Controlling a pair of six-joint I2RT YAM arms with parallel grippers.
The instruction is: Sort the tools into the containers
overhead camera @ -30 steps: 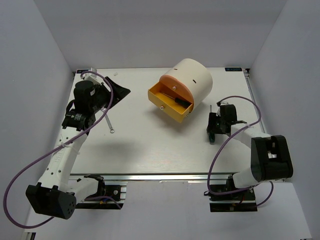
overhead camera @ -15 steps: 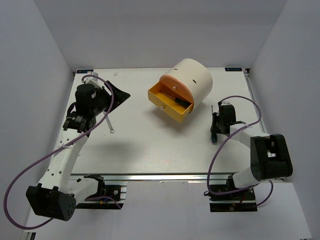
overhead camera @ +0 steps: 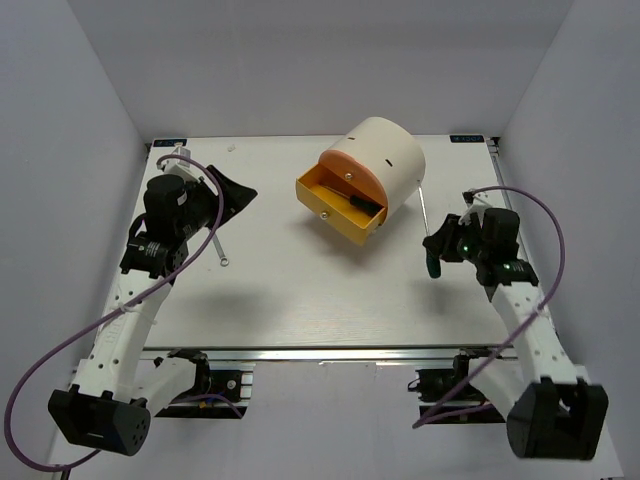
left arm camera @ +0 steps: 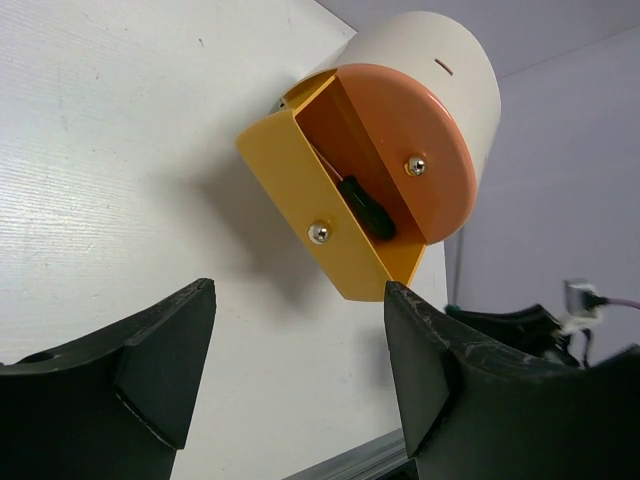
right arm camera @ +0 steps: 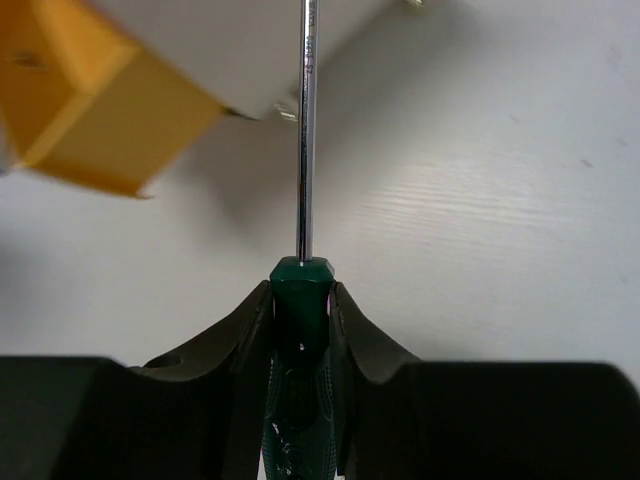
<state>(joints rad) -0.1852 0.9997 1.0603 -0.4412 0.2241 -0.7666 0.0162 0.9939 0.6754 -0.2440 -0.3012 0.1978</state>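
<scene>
While R end effector [overhead camera: 437,252] clamps tight on a green-handled screwdriver [overhead camera: 427,222] at right of frame, L end effector [overhead camera: 228,190] is spread wide, empty.
Held shaft points up-frame toward cream cabinet [overhead camera: 385,158], top centre. Yellow drawer [overhead camera: 338,212] is pulled out w/ 2nd screwdriver [overhead camera: 360,202] inside. Silver wrench [overhead camera: 219,248] lies on desk [overhead camera: 300,290], left of centre, near L end effector.

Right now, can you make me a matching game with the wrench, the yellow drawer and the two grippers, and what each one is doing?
Things:
1. wrench
2. yellow drawer
3. left gripper
4. right gripper

States:
a. shut on the green screwdriver
b. pulled out, with a dark screwdriver inside
c. open, holding nothing
d. lying on the table

Pairs: 1-d, 2-b, 3-c, 4-a
</scene>
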